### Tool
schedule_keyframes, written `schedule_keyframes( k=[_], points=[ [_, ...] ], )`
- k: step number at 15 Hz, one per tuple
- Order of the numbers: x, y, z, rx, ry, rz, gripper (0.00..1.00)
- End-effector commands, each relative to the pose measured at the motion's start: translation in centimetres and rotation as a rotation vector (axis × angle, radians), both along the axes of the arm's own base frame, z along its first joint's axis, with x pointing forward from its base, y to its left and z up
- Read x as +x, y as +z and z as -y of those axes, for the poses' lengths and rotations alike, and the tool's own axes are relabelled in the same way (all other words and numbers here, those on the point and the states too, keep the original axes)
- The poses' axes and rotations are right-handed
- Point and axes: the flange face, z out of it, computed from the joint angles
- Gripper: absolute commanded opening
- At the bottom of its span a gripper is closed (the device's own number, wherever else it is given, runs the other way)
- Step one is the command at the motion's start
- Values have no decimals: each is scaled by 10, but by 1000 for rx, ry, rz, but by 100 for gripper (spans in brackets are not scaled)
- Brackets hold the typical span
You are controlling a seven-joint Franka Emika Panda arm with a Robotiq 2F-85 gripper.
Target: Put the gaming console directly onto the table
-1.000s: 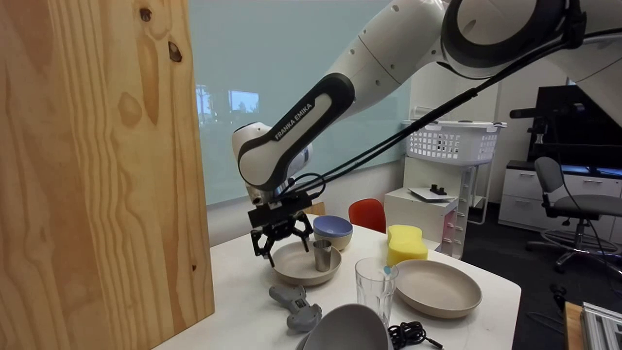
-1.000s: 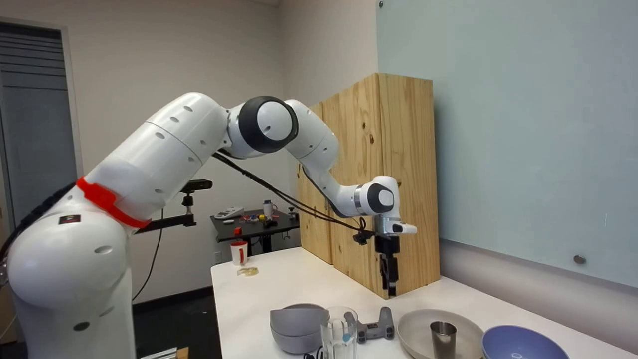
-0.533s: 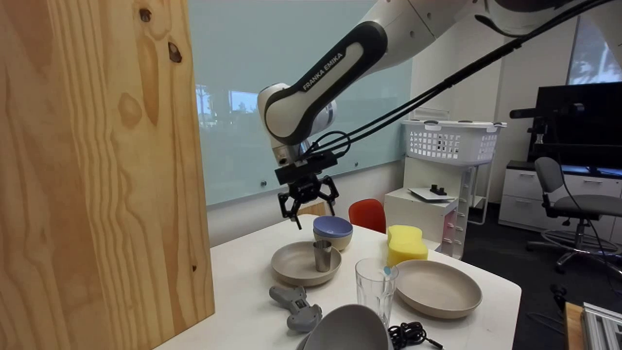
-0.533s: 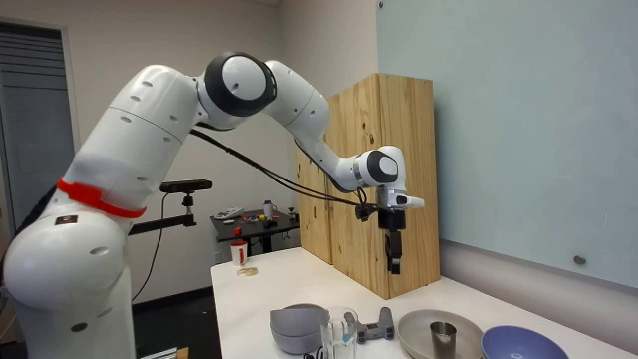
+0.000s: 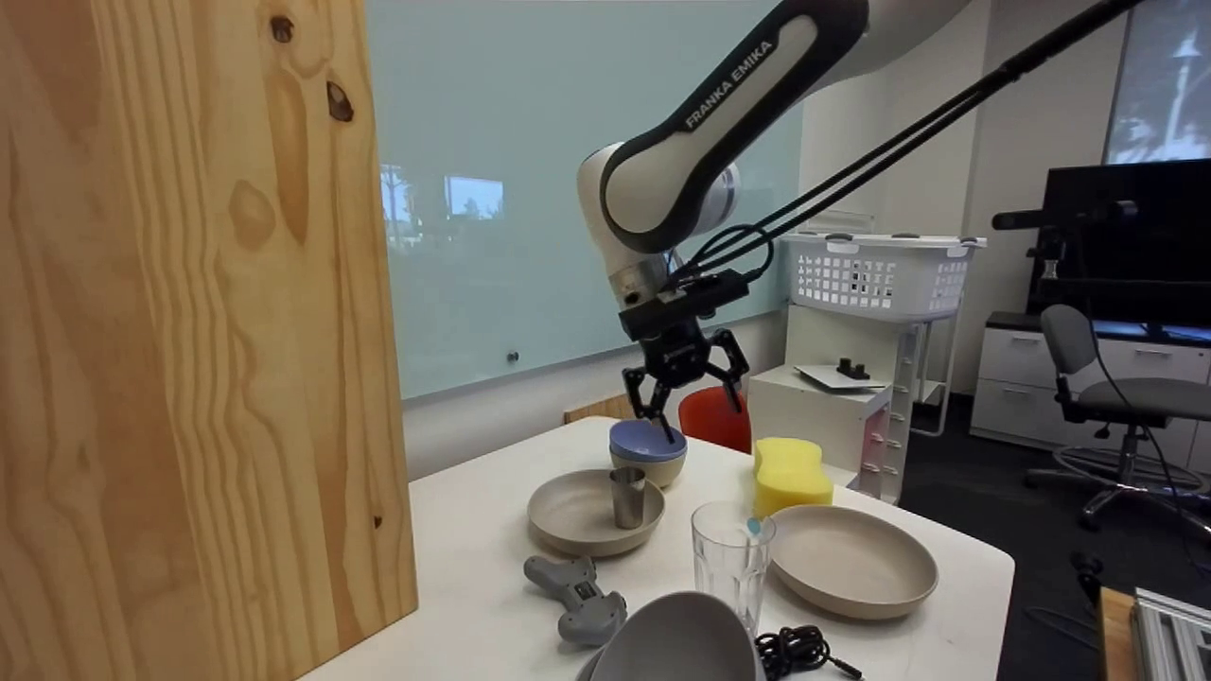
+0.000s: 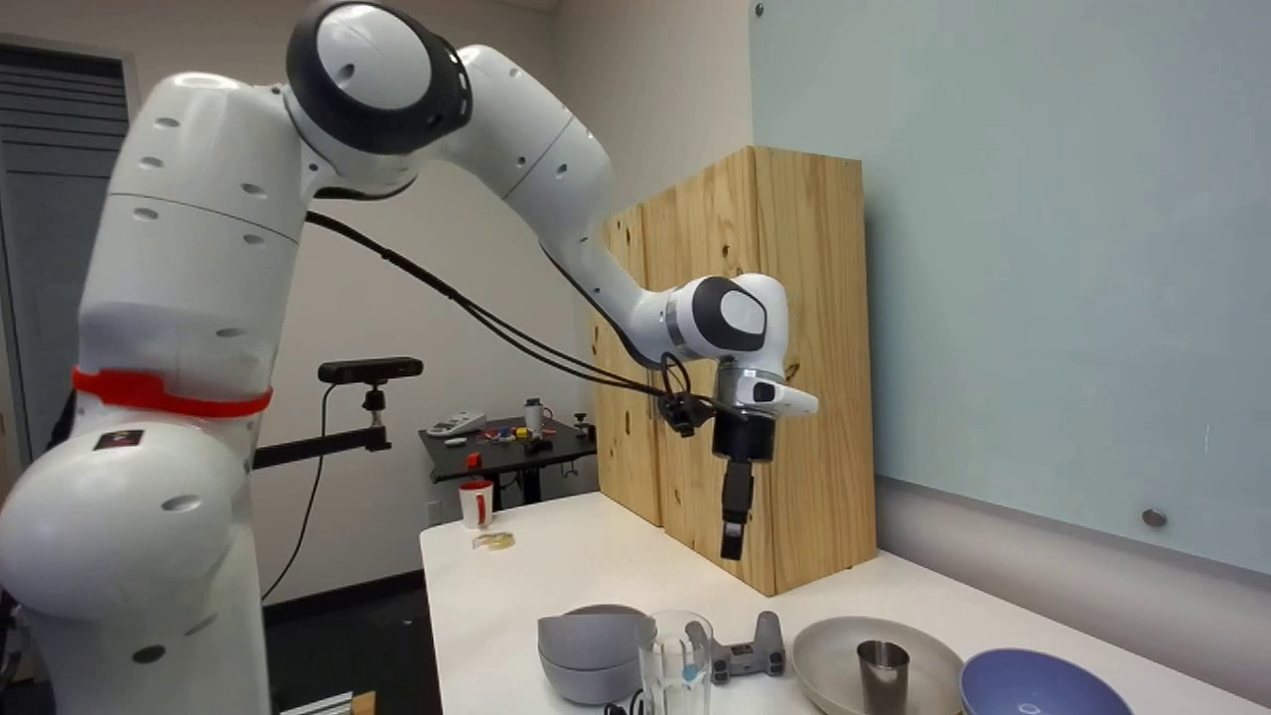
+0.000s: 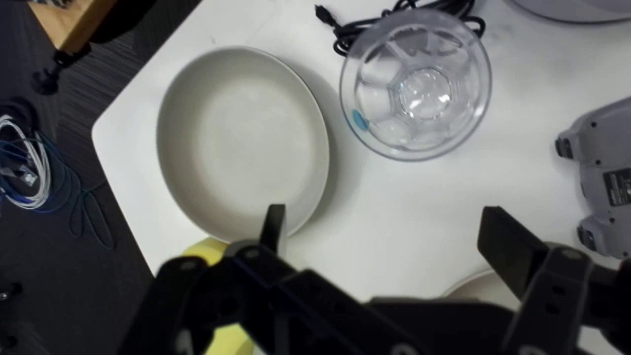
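Observation:
A grey game controller [image 5: 577, 598], the only gaming item I see, lies directly on the white table [image 5: 464, 530] near the stacked grey bowls. It also shows in an exterior view [image 6: 745, 650], and at the right edge of the wrist view [image 7: 609, 182], partly cut off. My gripper [image 5: 703, 423] is open and empty, pointing down, high above the table. It also shows edge-on in an exterior view [image 6: 732, 551]. In the wrist view, the gap between the fingertips [image 7: 384, 212] holds only bare table far below; the controller is off to the right.
A metal cup [image 5: 628, 498] stands in a beige dish [image 5: 558, 534]. Also on the table are a blue bowl [image 5: 647, 440] on a beige one, a clear glass [image 5: 733, 563], yellow sponge [image 5: 792, 473], second beige dish [image 5: 856, 563], grey bowls [image 5: 676, 643], black cable [image 5: 795, 651] and wooden cabinet [image 5: 236, 331].
My open gripper has risen from above the cup's dish and moved away from the cabinet, towards the sponge and glass side. The controller and other objects have not moved.

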Motion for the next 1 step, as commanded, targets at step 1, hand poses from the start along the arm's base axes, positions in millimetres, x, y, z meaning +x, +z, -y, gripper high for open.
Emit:
schedule_keyframes(
  k=[1],
  points=[
    [-9, 1, 1, 1, -3, -7, 100]
  ],
)
